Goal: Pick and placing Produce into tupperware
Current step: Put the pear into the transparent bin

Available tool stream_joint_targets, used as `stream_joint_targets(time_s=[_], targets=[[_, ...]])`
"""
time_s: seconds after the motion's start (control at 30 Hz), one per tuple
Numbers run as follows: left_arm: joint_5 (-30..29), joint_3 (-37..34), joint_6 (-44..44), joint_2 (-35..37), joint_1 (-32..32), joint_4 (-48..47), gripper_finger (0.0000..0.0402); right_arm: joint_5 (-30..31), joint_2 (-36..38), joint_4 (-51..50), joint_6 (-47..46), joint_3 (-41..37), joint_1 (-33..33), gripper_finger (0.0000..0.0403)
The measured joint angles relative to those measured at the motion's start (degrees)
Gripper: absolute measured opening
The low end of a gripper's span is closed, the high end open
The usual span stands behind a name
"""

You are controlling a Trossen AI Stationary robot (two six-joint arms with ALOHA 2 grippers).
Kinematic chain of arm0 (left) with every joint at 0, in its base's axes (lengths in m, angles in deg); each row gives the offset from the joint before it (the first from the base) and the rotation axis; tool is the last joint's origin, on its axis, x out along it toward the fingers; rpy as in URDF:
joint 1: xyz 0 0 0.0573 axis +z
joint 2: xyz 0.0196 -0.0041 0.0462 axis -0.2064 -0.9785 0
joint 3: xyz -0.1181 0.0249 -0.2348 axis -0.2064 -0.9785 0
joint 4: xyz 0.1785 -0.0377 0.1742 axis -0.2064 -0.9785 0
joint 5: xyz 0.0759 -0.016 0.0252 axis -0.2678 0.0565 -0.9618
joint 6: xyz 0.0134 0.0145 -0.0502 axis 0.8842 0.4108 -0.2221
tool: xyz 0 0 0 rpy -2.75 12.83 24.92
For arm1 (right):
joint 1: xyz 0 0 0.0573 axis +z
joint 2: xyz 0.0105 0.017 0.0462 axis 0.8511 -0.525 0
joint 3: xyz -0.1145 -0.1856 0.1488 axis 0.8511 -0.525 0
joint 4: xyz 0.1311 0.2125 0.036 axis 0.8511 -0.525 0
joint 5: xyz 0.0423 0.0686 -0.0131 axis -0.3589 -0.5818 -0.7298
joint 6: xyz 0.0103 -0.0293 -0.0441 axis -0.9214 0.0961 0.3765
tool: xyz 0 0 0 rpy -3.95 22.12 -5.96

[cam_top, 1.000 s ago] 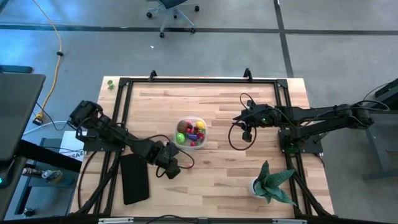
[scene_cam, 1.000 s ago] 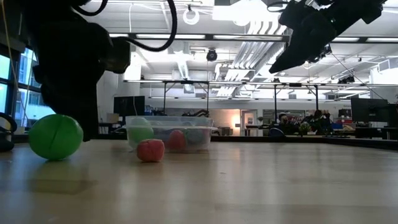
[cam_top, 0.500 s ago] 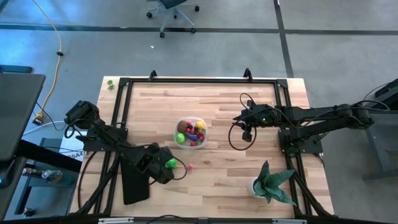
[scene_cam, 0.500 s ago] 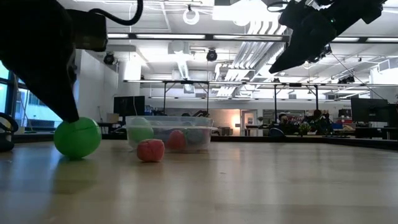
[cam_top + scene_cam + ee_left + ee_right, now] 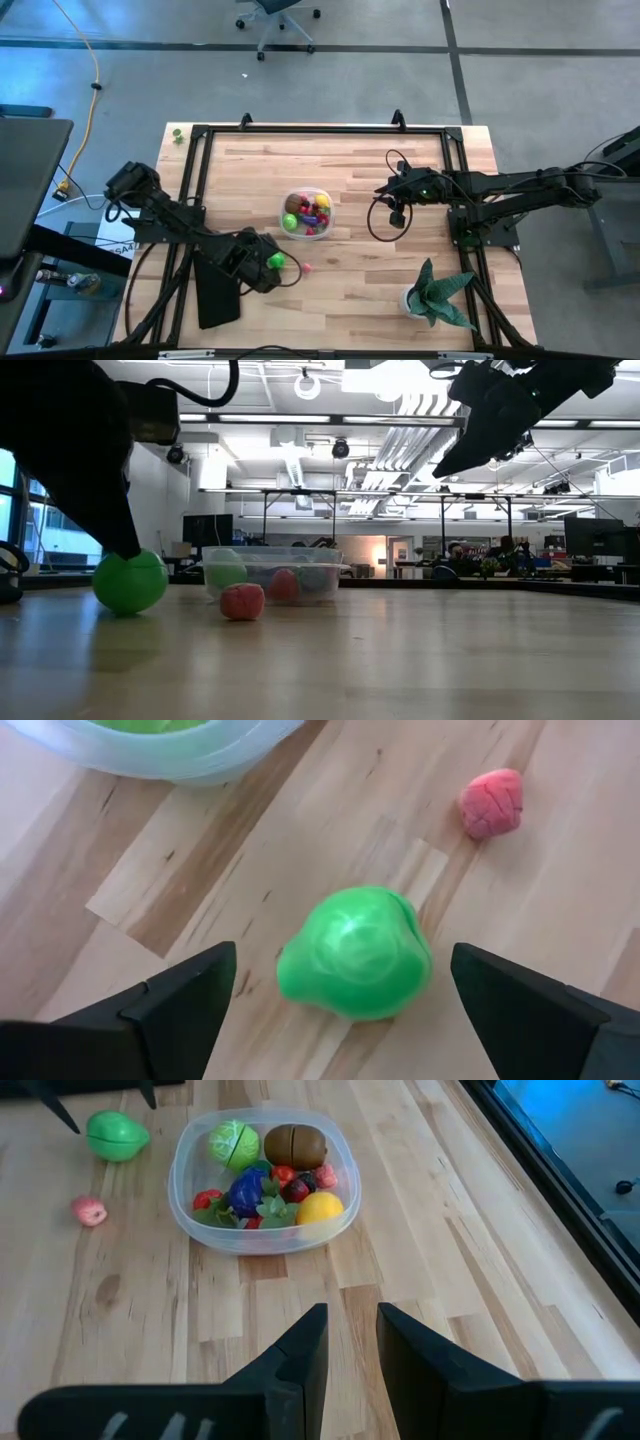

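Note:
A green toy fruit (image 5: pixel 355 952) lies on the wooden table near its front left. My left gripper (image 5: pixel 342 947) slants down over it, open, with one finger on each side and a gap to both. A small pink fruit (image 5: pixel 305 268) lies just right of the green one (image 5: pixel 275 262). The clear tupperware (image 5: pixel 180 1190) stands behind them at the table's middle and holds several pieces of produce, among them a yellow, a brown, a blue and a green one. My right gripper (image 5: pixel 352 1312) hangs above the table right of the tub, open by a narrow gap, with nothing in it.
A flat black slab (image 5: pixel 216 288) lies at the front left under my left arm. A potted plant with spiky leaves (image 5: pixel 437 293) stands at the front right. A black frame (image 5: pixel 300 130) runs around the table. Bare wood lies between the tub and the plant.
My left gripper has risen slightly and turned a little, so the green fruit now shows from above beside it. The green fruit has shifted a short way toward the pink one and stays on the table.

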Motion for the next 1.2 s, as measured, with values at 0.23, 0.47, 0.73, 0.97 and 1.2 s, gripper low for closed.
stream_joint_targets(time_s=[0.23, 0.47, 0.73, 0.97, 1.2], targets=[[-0.7, 0.0, -1.7, -2.6, 0.0, 2.2, 0.036, 0.0, 0.0, 0.0, 0.0, 0.0, 0.0, 0.0079], [-0.1, 0.0, -1.7, -4.0, 2.8, 3.7, 0.036, 0.0, 0.0, 0.0, 0.0, 0.0, 0.0, 0.0079], [2.5, 0.0, 0.1, -5.2, 5.4, 4.3, 0.036, 0.0, 0.0, 0.0, 0.0, 0.0, 0.0, 0.0079], [0.5, 0.0, 1.9, -5.1, 5.7, 4.5, 0.036, 0.0, 0.0, 0.0, 0.0, 0.0, 0.0, 0.0079], [0.4, 0.0, 4.8, -5.8, 6.5, 5.2, 0.036, 0.0, 0.0, 0.0, 0.0, 0.0, 0.0, 0.0079]])
